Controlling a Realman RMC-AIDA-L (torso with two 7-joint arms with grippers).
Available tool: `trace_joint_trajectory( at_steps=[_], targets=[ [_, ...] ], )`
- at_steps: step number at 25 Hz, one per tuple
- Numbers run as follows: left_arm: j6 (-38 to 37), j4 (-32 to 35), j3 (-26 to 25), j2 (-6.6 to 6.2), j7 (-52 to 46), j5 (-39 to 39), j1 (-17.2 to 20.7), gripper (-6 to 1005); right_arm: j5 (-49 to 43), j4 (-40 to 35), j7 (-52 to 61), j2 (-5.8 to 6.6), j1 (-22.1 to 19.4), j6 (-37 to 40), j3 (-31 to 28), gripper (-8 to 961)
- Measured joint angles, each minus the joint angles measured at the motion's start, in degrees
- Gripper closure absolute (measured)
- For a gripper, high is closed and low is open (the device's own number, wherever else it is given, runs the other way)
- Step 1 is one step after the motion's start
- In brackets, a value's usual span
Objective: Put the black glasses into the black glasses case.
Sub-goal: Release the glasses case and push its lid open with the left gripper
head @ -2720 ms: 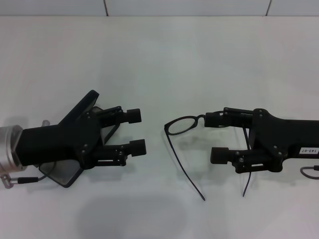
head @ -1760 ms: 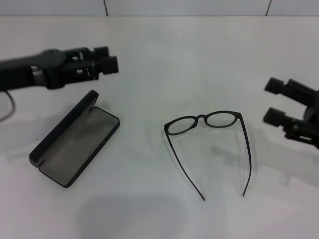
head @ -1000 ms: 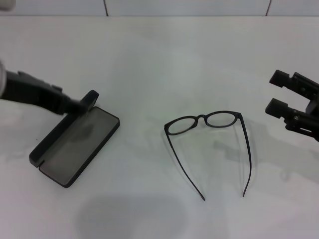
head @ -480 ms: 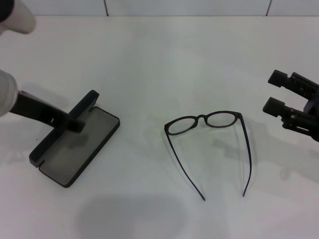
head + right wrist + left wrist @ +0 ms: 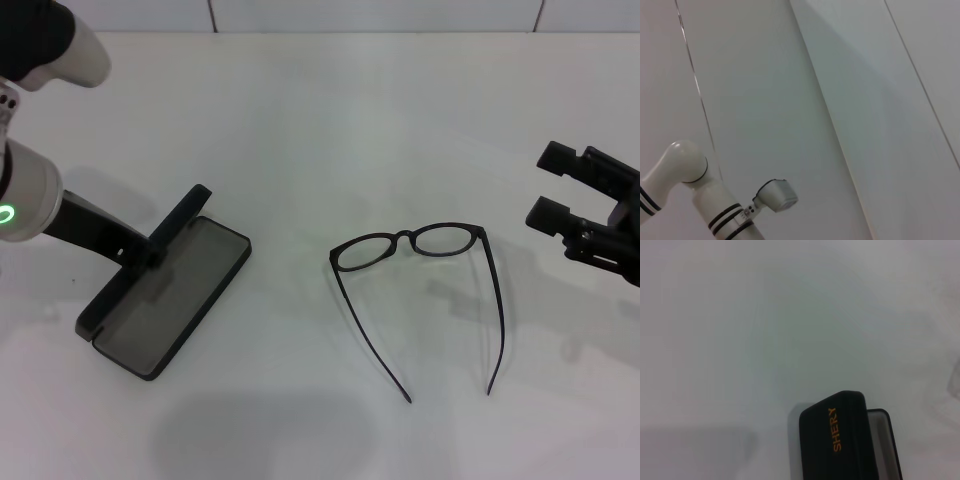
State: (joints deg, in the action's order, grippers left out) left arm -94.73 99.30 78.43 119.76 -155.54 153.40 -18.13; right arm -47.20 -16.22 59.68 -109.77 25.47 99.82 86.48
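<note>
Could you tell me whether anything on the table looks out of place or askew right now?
Nothing looks damaged or spilled. The flat matte black glasses case lies open at an angle, the left gripper at its raised lid. The thin black-framed glasses lie apart, temple arms unfolded. The right gripper hovers open, off to the side.

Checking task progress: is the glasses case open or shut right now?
Open. The black glasses case shows its grey lining, lid raised on the left gripper side; the black glasses lie outside.

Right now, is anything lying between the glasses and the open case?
No. In the head view, only bare white table separates the black glasses from the black glasses case.
</note>
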Motion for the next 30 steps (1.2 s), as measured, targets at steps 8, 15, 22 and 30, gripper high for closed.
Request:
trace_joint_trajectory(
  at_steps=[8,15,22,30],
  targets=[
    [0.9,0.0,2.0,0.09,-0.4,2.5,-0.4,764,0.0,-0.1,-0.1,-0.17,-0.5,0.1,0.0,142],
    [2.3,1.7,3.0,0.09,-0.4,3.0,0.4,766,0.0,0.1,-0.1,-0.28,-0.6,0.5,0.0,143],
    [2.4,7.6,3.0,-0.01,0.1,3.0,0.4,786,0.0,0.1,-0.1,-0.27,-0.8,0.7,0.0,143],
    [2.1,8.5,2.8,-0.03,0.6,3.0,-0.6,859,0.0,0.0,-0.3,-0.41,-1.7,1.2,0.0,143]
  ],
)
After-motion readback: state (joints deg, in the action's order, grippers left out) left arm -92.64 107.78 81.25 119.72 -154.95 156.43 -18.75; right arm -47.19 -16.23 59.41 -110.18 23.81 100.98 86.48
